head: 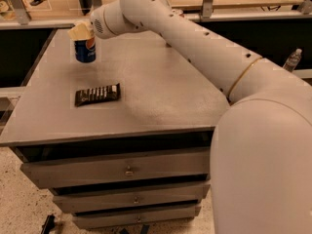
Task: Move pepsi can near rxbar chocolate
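The pepsi can, blue with a round logo, is upright at the back left of the grey table. My gripper comes in from the right on the white arm and is shut on the can's top, its beige fingers covering the lid. The rxbar chocolate, a flat dark wrapper with pale stripes, lies on the table in front of the can, about one can height nearer the front edge. Whether the can touches the table I cannot tell.
The table stands on a cabinet with three drawers. My white arm and body fill the right side. A clear bottle stands at the far right. Shelving rails run behind the table.
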`<state>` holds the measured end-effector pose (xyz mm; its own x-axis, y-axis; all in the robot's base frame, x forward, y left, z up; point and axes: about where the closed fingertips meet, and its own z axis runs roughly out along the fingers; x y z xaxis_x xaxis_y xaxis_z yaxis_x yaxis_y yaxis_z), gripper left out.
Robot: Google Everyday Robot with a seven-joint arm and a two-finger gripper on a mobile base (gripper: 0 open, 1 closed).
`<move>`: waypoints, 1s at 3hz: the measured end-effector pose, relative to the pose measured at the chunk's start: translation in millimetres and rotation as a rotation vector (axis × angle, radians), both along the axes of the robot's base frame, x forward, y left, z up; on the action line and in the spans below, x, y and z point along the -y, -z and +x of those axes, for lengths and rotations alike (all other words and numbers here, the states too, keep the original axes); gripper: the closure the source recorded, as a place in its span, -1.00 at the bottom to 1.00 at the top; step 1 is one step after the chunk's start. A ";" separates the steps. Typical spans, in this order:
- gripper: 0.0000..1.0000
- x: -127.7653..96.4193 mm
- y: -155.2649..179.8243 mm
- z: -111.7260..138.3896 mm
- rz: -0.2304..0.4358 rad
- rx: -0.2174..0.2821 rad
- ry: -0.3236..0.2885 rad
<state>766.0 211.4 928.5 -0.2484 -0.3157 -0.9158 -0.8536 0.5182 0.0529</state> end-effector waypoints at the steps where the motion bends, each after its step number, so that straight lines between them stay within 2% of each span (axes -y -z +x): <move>1: 1.00 4.1 1.4 -23.4 -0.008 -0.037 -0.023; 3: 1.00 8.6 7.5 -64.2 -0.019 -0.117 -0.037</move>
